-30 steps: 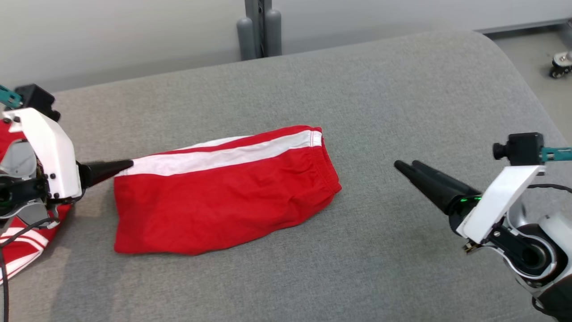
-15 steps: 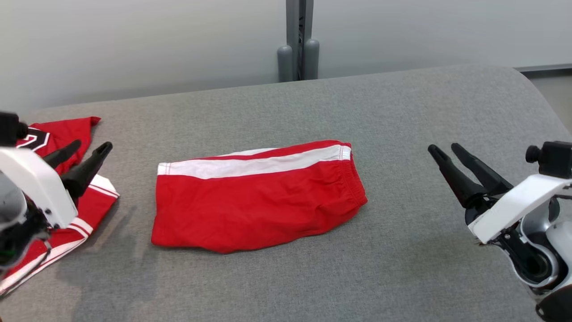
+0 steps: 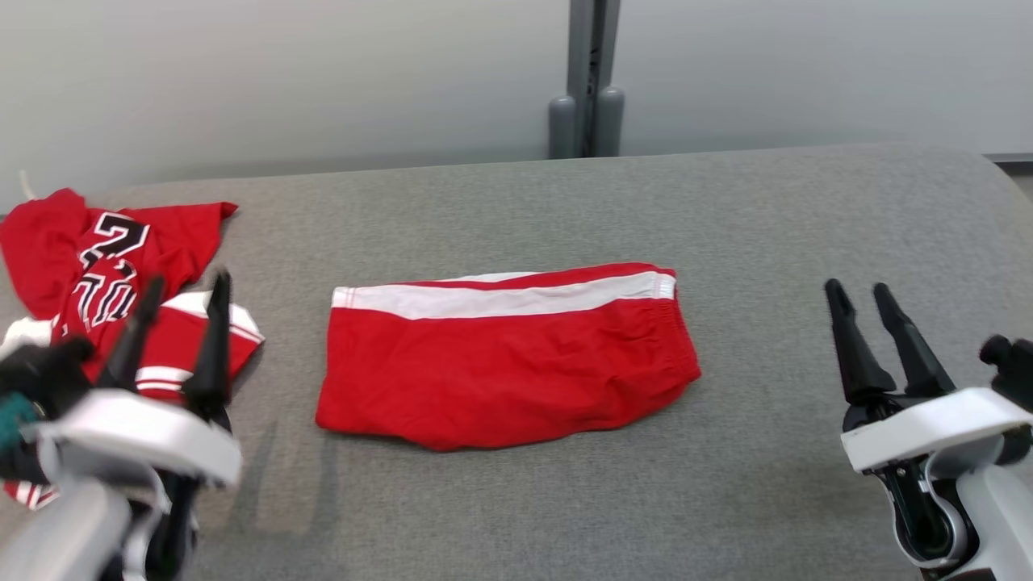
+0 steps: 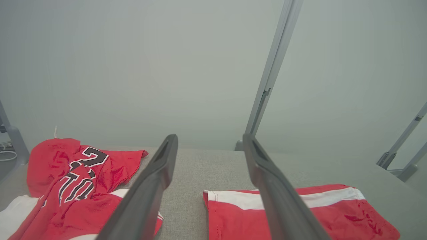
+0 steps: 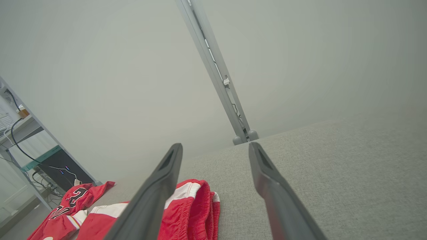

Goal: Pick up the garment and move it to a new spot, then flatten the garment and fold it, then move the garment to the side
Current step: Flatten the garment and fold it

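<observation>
Lying folded at the middle of the grey table (image 3: 726, 218), the red shorts (image 3: 504, 363) are showing 1 white stripe along their far edge, with the elastic waistband pointing right and the leg hem pointing left. The left gripper (image 3: 186, 281) is hovering at the near left with its 2 fingers spread and empty. The right gripper (image 3: 855, 288) is hovering well to the right, likewise spread and holding nothing. The shorts are looking thin, light and limp, so they are probably going to sag and fall open if pinched at 1 point. Taking the waistband end and the hem end together, through all layers, is looking safest. Counting up, 1 pair of shorts, 1 rumpled heap of red numbered clothing (image 3: 105, 258) at the far left, 2 grippers and 1 grey post (image 3: 587, 81) behind the table are showing.
</observation>
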